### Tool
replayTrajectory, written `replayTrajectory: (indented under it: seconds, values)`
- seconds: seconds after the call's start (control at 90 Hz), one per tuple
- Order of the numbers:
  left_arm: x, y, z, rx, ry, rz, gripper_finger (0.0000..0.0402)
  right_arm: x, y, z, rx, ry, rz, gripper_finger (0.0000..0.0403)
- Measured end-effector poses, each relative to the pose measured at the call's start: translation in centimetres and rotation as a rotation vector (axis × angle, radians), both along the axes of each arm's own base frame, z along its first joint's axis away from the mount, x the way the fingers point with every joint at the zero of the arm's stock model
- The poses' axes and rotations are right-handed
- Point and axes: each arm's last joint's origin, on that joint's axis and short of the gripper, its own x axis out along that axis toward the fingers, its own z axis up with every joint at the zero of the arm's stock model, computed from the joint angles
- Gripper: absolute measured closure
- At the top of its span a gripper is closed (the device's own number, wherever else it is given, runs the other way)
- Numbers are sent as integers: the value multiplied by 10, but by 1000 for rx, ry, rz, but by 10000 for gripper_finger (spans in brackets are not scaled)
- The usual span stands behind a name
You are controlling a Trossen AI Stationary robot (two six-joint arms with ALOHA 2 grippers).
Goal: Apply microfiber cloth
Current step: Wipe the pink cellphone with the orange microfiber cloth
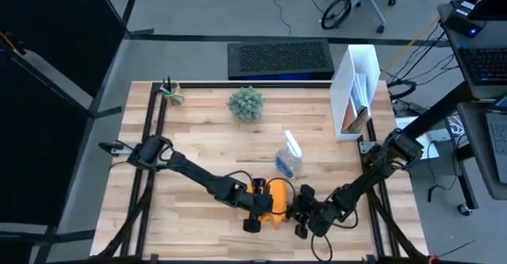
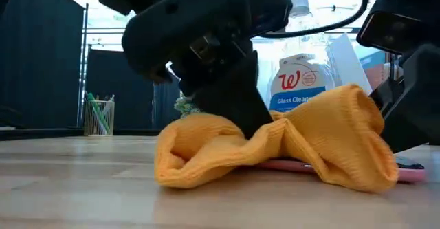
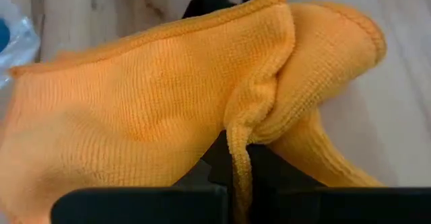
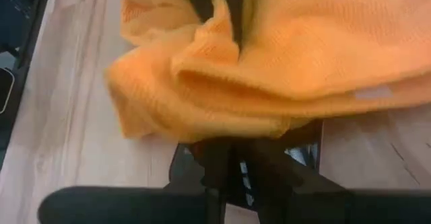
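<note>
My left gripper [image 2: 251, 122] is pinched on the microfiber cloth [image 2: 275, 150] mid-fold. The cloth spreads to either side of my jaws, draped over the phone [image 2: 405, 170]. Left arm reaches low, wrist pitched down. My right gripper [image 1: 305, 212] sits just beside the cloth; its jaws I cannot tell.

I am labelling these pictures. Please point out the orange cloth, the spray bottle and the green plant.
microfiber cloth [image 2: 330, 136]: low view, right fold.
spray bottle [image 1: 289, 162]: high view, clear body.
green plant [image 1: 245, 102]: high view, leafy top.
</note>
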Motion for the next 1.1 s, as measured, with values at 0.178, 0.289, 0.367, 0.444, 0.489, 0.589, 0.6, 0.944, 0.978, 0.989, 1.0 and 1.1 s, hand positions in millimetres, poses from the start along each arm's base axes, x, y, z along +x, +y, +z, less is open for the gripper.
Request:
replayTrajectory:
  seconds: [0.178,0.289,0.367,0.444,0.489,0.589,0.6,0.944,0.978,0.989,1.0,1.1]
  values:
    - [-15,9,6,114,107,70,401,-8,1,-5,-3,71,-2,374]
    - [-22,14,8,156,169,95,401,-9,1,-5,-7,66,-4,386]
    - [-24,12,17,141,142,99,401,-8,0,-5,-8,65,-3,392]
    - [-24,11,26,122,108,97,401,-7,1,-2,-3,51,3,395]
    - [-24,10,33,103,70,97,401,-6,0,1,-2,40,11,396]
    - [-24,10,57,65,-14,101,401,-3,-1,8,6,-8,31,394]
    - [-23,10,59,62,-22,102,401,-2,-1,9,8,-18,33,394]
    - [-35,16,92,78,-81,119,401,35,-22,6,-62,-184,-38,291]
    - [-35,16,91,79,-79,119,401,36,-25,1,-71,-166,-41,287]
    - [-35,16,90,80,-78,119,401,36,-25,-1,-73,-162,-40,287]
    - [-35,16,90,81,-76,119,401,37,-26,-2,-74,-159,-40,287]
    - [-36,17,87,80,-76,121,401,37,-24,-10,-85,-148,-38,293]
